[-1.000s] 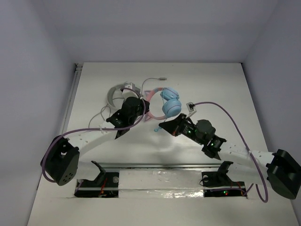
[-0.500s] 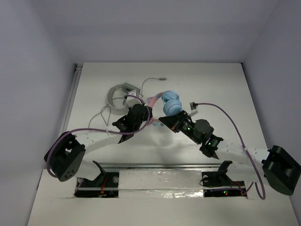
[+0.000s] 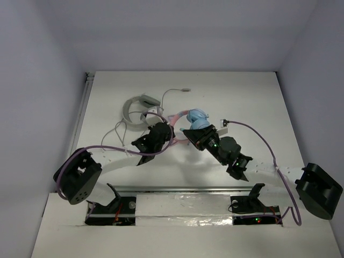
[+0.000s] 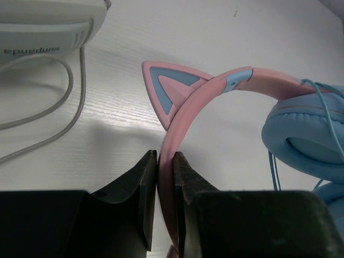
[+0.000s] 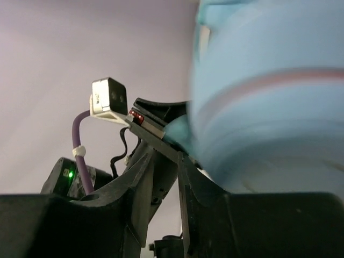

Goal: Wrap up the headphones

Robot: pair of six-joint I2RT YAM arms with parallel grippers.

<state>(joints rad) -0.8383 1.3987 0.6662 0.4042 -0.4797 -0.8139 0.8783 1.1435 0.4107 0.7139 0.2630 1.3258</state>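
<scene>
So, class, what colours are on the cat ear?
Cat ear: pink with blue inset; clearest in left wrist view.

White-grey headphones point(image 3: 149, 99) lie on the white table point(image 3: 242, 97), toward its far left part, the pale headband curving round to a grey cup. In the left wrist view that set's ear cup point(image 4: 45, 27) fills the top left corner, its printed lettering upside down, and a grey cable point(image 4: 82, 75) loops over the tabletop below it. A metal rail point(image 3: 183, 188) runs along the near edge, a shiny taped strip point(image 3: 183, 207) just in front of it. Lilac-grey walls point(image 3: 183, 32) stand on three sides
</scene>
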